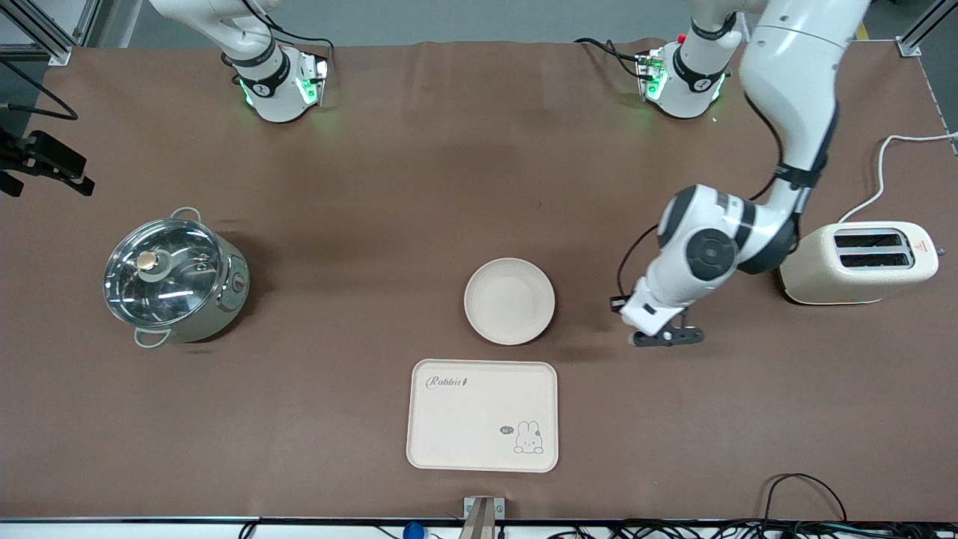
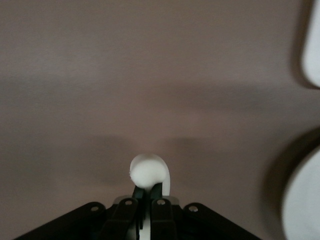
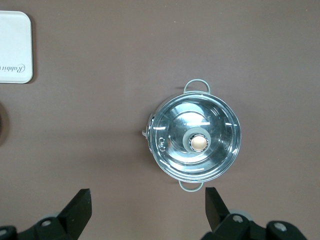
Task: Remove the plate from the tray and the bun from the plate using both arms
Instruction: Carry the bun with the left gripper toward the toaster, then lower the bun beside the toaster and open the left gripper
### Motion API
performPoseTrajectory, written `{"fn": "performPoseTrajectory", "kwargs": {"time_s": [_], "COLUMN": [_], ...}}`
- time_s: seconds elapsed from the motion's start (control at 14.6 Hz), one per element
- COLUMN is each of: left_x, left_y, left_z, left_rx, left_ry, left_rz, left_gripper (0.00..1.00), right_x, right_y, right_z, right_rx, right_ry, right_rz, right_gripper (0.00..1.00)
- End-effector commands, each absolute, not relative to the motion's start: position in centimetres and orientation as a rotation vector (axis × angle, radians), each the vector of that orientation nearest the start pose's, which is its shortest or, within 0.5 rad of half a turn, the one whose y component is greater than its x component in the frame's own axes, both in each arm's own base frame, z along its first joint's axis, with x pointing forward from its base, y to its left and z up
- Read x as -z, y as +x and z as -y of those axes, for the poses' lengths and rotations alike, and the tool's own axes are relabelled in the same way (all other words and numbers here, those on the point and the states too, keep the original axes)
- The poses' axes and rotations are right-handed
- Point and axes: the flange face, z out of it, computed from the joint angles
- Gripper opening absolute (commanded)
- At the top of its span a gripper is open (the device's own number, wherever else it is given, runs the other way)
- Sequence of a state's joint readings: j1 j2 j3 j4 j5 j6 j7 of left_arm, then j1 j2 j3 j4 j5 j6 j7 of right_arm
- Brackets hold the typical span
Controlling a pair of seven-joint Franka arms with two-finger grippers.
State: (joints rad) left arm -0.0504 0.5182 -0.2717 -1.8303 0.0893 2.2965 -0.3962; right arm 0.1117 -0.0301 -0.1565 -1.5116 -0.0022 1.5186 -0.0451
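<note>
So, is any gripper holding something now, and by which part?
The left gripper is shut on the bun, pinching one end of it, over the table beside the plate. The right gripper is open, holding nothing.

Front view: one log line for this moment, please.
plate: on table, off tray | left end effector: shut on bun, beside plate | right end effector: open, above pot

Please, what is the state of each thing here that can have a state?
plate: empty, flat on table.
tray: empty.
pot: lid on.
toaster: empty.
bun: gripped by left tool.
left tool: shut on bun, low over table.
right tool: open, above pot.
</note>
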Motion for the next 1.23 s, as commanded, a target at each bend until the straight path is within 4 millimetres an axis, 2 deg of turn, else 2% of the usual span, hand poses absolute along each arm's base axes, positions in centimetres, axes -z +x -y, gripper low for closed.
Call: {"fn": "performPoseTrajectory", "kwargs": {"time_s": [0.0,0.07,0.2,0.27,0.41,0.61,1.16], "left_x": [-24.0,-23.4,-22.1,-22.0,-22.4,-24.1,-23.6], "left_y": [61.2,61.3,61.9,62.3,62.6,63.3,63.0], "left_z": [15.1,14.7,12.5,11.5,11.4,11.6,11.4], "left_rx": [-0.105,-0.119,-0.114,-0.082,-0.058,-0.019,-0.034], "left_ry": [-3.215,-3.218,-3.227,-3.235,-3.241,-3.239,-3.237], "left_rz": [0.091,0.082,0.134,0.128,0.084,0.078,0.05], "left_gripper": [0.08,0.24,0.64,1.0,1.0,1.0,1.0], "right_x": [-66.5,-66.5,-66.5,-66.4,-66.4,-66.5,-66.5], "right_y": [52.9,52.9,52.8,52.8,52.8,52.5,52.5], "right_z": [2.9,2.9,3.0,2.9,3.0,2.9,2.2], "right_rx": [0.063,0.061,0.058,0.051,0.046,0.029,0.03], "right_ry": [-3.151,-3.151,-3.152,-3.152,-3.152,-3.151,-3.152], "right_rz": [0.01,0.01,0.01,0.01,0.008,0.01,0.024], "right_gripper": [1.0,1.0,1.0,1.0,1.0,1.0,1.0]}}
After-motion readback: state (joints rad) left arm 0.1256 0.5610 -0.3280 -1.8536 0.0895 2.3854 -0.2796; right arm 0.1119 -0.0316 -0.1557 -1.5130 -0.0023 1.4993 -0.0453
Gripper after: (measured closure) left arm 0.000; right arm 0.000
